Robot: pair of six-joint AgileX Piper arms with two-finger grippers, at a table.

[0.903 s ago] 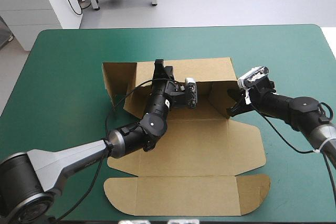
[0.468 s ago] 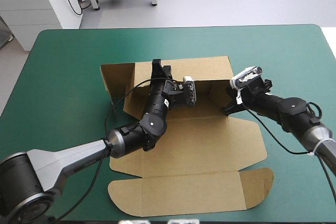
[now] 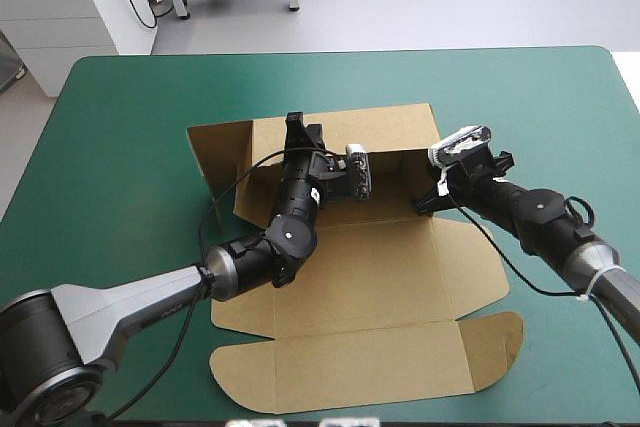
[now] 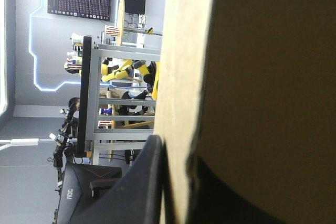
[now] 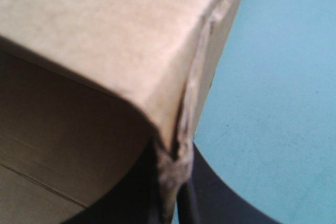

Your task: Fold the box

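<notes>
The brown box (image 3: 370, 277) is seen lying at the middle of the table (image 3: 130, 97), on its teal-green cover, with its lid almost at the near edge. Its base is laid flat. The back wall (image 3: 390, 132) is raised along the far side, and the left side wall (image 3: 215, 152) is stood up at the box's far left corner. The lid (image 3: 360, 372), with its rounded ears, is spread flat toward the table's near edge.

The left gripper (image 3: 298, 132) is placed at the top edge of the back wall, left of its middle. In the left wrist view the board's pale edge is shown running between the black fingers (image 4: 152, 182), which are clamped on it, so the sheet is gripped by this gripper (image 4: 176, 198). The broad brown face of the board (image 4: 262, 51) is seen beside that edge.

The right gripper (image 3: 428, 199) is set at the box's far right corner, where the back wall is met by the short right wall. In the right wrist view the folded corner (image 5: 186, 108) is pinched between the two black fingers (image 5: 215, 192), which are all but closed on the board. The teal-green cover (image 5: 273, 77) is seen beside the corner, outside the box.
</notes>
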